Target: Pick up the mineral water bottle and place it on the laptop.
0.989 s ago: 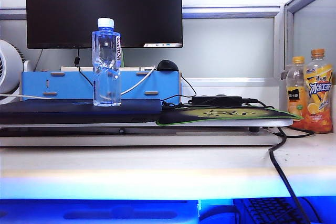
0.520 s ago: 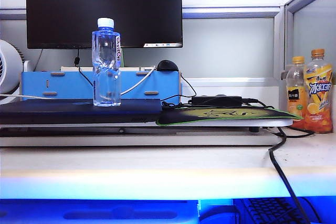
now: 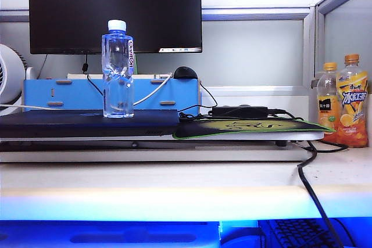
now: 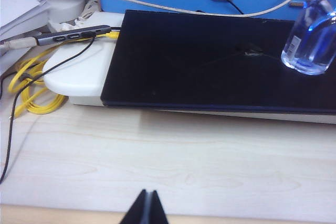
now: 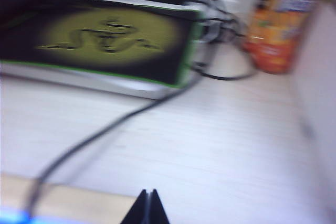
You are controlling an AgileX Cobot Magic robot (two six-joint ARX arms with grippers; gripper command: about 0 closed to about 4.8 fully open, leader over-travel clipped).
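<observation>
The mineral water bottle was seen standing upright, long axis vertical, on the closed laptop, toward the slab's right half in the exterior view; the placement was judged already made.

In the left wrist view the bottle's base lay at about two o'clock from the left end effector, well apart, across bare counter. That end effector's fingers were pressed together on nothing. The right end effector was likewise closed and empty, facing the green-printed mouse mat, with an orange drink bottle at one o'clock; this view was blurred.

The left arm was judged the nearer to the bottle. Any further reach would be hindered little: a white cable ran behind the laptop, a black cable trailed over the counter's edge. Neither arm was visible in the exterior view.
</observation>
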